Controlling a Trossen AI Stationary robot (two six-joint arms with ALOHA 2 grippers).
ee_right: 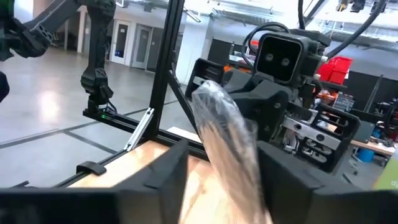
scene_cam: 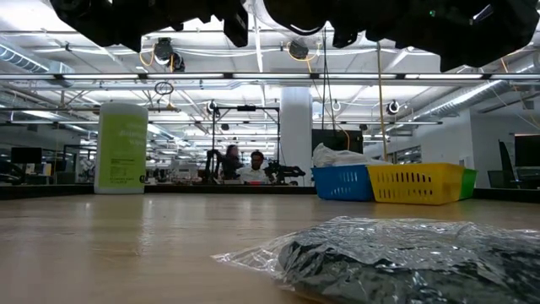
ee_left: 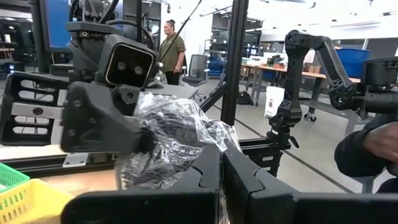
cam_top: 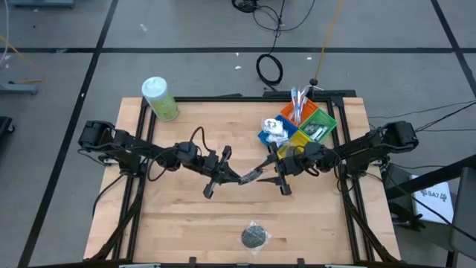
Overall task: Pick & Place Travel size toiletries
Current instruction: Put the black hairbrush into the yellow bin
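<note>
Your left gripper [cam_top: 239, 177] is clamped shut on one end of a clear-wrapped dark item [cam_top: 253, 176], holding it in the air above the middle of the table [cam_top: 186, 223]. Your right gripper [cam_top: 269, 167] faces it from the other side, its fingers [ee_right: 168, 171] spread on either side of the wrap's far end; in the right wrist view the wrapped item [ee_right: 227, 143] runs up between those fingers, but you cannot tell whether they press on it. From the left wrist view, the crinkled plastic [ee_left: 171, 134] sits just beyond the closed fingers [ee_left: 205, 180], right at the other gripper's fingertips.

Behind your right gripper, at the far edge of the table, stand the coloured bins [cam_top: 301, 123], with a clear bag of white cotton [cam_top: 274, 128] in the blue one and thin toothbrushes [cam_top: 299, 98] sticking up from the orange one. Well to the near side of both grippers lies a black round disc in clear wrap [cam_top: 254, 236], alone on the wood. The big green bottle [cam_top: 159, 98] stands far beyond your left gripper at the table's corner.
</note>
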